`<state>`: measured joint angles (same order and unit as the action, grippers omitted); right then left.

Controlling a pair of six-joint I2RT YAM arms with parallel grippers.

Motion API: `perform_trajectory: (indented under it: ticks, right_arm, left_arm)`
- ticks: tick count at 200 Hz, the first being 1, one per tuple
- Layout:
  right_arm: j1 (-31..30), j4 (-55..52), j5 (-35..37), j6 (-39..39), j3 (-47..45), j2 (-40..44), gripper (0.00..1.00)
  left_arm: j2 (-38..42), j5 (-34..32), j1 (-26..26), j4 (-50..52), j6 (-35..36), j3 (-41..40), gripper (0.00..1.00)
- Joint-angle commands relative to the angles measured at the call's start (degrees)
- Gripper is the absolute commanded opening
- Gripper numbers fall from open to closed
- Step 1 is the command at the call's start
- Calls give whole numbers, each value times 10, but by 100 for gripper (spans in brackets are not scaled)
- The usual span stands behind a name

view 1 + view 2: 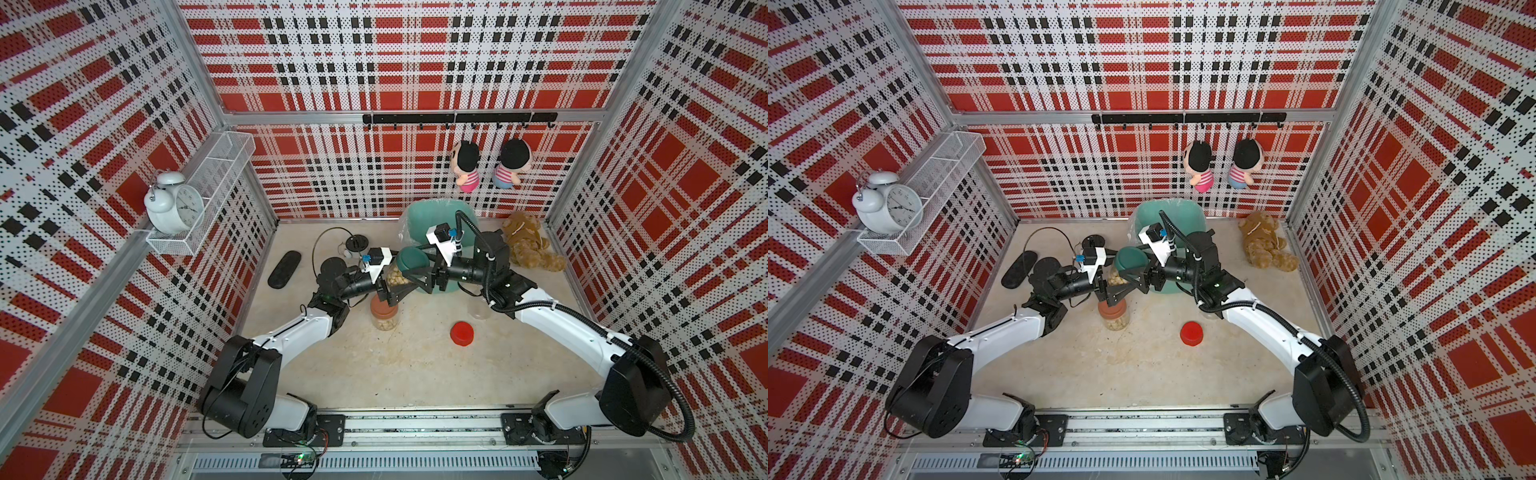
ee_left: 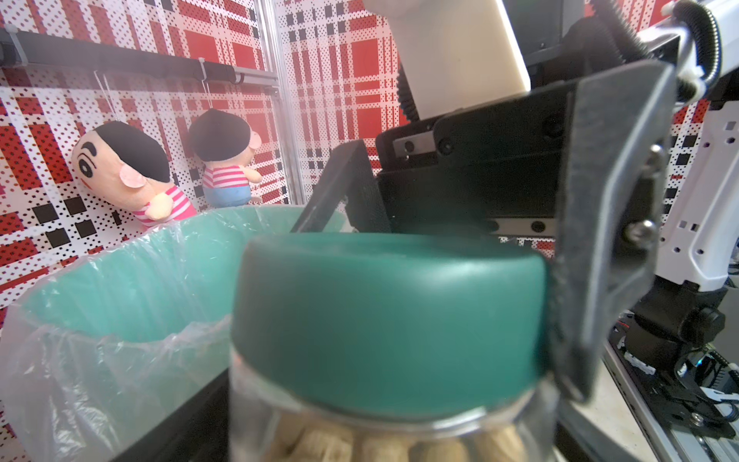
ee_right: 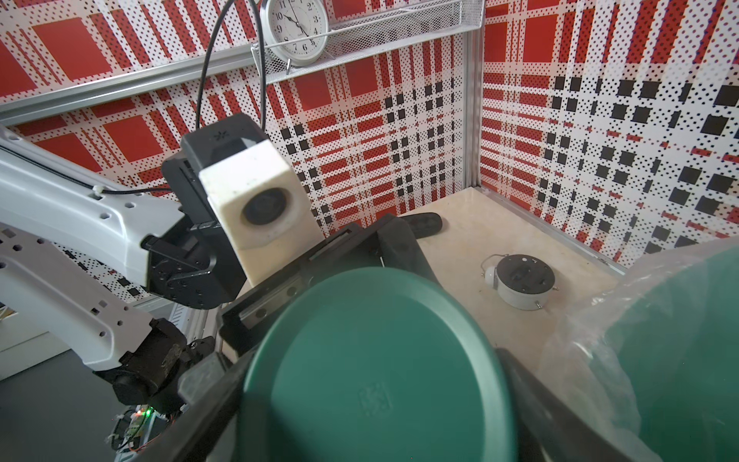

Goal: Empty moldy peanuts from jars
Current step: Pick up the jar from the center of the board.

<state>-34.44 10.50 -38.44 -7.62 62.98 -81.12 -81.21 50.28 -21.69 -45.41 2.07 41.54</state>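
A clear jar with a dark green lid [image 1: 411, 259] [image 1: 1131, 259] hangs tilted above the table, just in front of the teal bin [image 1: 424, 212], with moldy peanuts [image 1: 395, 277] [image 2: 400, 444] inside. My right gripper [image 1: 415, 262] [image 3: 360, 372] is shut on the green lid [image 3: 372, 380], one finger on each side. The jar's body lies between the fingers of my left gripper [image 1: 394, 282]. Whether they press on it does not show. A brown-lidded jar [image 1: 384, 313] [image 1: 1113, 313] full of peanuts stands below them. A red lid [image 1: 462, 333] lies alone, and an empty clear jar [image 1: 478, 309] stands nearby.
The bin [image 2: 120, 280] has a clear plastic liner and stands against the back wall. A brown teddy bear [image 1: 528, 245] lies at the back right. A black oval object [image 1: 284, 269] and a round black-topped device [image 1: 356, 243] lie at the back left.
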Motion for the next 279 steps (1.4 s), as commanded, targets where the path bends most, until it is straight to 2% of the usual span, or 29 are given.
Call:
perform_trajectory:
  ticks: [1,86,111,140,156,173,231,249,279]
  right_arm:
    - [-5,57,-32,-5,3,17,0]
    - [-4,94,-14,-8,-13,37,0]
    - [-4,93,-28,-12,-10,31,0]
    - [-4,133,-28,-19,-29,38,0]
    - [-4,118,-34,-11,-20,38,0]
    - [-4,110,-50,-9,-12,34,0]
    - [-4,109,-77,-11,-7,27,0]
    - [-3,104,-85,-5,-8,26,0]
    - [6,69,-127,18,7,16,0]
  left_arm:
    - [-5,-38,3,24,17,19,98]
    - [-2,-41,18,42,25,11,98]
    - [2,-38,20,41,22,10,98]
    - [-3,-29,20,46,23,13,100]
    - [-7,-17,20,52,28,13,97]
    - [-10,-8,20,56,30,17,87]
    - [-10,-1,23,66,37,28,30]
    - [-10,-4,27,66,37,29,0]
    - [-5,12,29,66,49,27,0]
